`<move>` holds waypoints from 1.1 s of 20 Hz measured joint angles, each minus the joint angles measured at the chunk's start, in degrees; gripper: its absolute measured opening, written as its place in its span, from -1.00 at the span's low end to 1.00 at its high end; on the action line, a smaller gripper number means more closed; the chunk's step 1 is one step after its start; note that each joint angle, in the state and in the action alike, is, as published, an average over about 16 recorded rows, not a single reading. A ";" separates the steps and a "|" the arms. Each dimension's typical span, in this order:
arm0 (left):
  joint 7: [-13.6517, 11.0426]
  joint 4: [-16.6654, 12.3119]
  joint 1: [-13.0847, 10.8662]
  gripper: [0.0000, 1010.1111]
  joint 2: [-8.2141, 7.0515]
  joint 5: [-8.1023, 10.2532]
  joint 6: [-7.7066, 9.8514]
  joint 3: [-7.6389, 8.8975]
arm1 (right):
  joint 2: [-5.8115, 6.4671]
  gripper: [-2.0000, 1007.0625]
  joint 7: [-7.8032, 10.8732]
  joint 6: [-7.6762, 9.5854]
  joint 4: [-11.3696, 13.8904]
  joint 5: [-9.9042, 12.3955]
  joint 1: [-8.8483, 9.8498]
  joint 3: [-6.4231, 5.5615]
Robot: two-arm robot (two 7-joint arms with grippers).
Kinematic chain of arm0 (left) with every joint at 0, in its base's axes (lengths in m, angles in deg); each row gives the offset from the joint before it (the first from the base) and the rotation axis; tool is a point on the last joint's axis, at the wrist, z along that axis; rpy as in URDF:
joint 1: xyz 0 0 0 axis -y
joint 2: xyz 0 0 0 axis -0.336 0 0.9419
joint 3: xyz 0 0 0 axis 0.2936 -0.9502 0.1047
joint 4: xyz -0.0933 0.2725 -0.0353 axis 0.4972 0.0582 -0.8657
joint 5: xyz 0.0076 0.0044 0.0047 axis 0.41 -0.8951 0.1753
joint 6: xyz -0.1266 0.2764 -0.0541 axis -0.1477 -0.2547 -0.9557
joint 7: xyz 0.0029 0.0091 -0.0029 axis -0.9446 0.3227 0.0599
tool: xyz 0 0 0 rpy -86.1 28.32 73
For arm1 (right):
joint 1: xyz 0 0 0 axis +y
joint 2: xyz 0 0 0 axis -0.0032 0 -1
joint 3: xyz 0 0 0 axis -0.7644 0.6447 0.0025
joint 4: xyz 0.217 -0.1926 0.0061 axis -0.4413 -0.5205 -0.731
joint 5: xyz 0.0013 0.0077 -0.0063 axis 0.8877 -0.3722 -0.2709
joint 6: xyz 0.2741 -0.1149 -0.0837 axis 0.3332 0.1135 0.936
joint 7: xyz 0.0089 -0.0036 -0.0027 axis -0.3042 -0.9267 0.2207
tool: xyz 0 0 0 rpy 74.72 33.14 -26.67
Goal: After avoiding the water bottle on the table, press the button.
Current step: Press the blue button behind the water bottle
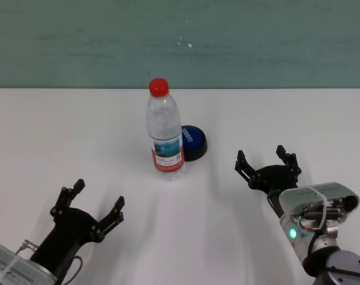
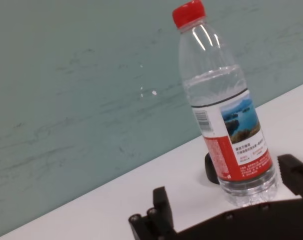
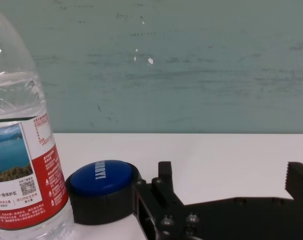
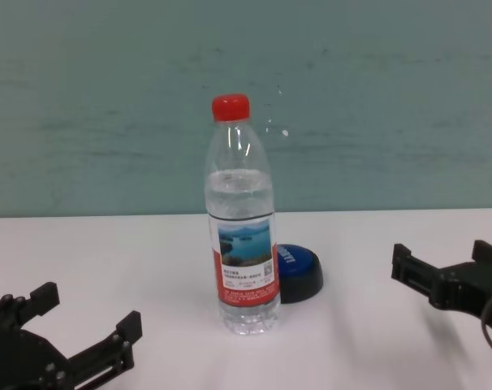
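Note:
The water bottle stands upright near the middle of the white table, with a red cap and a lake label. The blue button on its black base sits just behind and to the right of the bottle, partly hidden by it. My right gripper is open and empty, to the right of the button and nearer to me. My left gripper is open and empty at the front left. The bottle and button show in the right wrist view, the bottle in the left wrist view.
A teal wall rises behind the table's far edge. Bare tabletop lies between my right gripper and the button, and to the left of the bottle.

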 joint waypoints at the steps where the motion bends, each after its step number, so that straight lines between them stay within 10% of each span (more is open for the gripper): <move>1: 0.00 0.00 0.00 0.98 0.00 0.00 0.00 0.00 | 0.01 0.99 0.04 -0.02 0.02 -0.05 0.00 0.01; 12: 0.00 0.00 0.00 0.98 0.00 0.01 0.00 0.00 | 1.13 0.99 3.20 0.33 2.57 -1.09 0.04 -0.52; 22: 0.00 0.00 0.00 0.98 0.00 0.00 0.01 0.00 | 4.07 0.99 10.34 1.93 8.18 -1.40 1.09 -1.43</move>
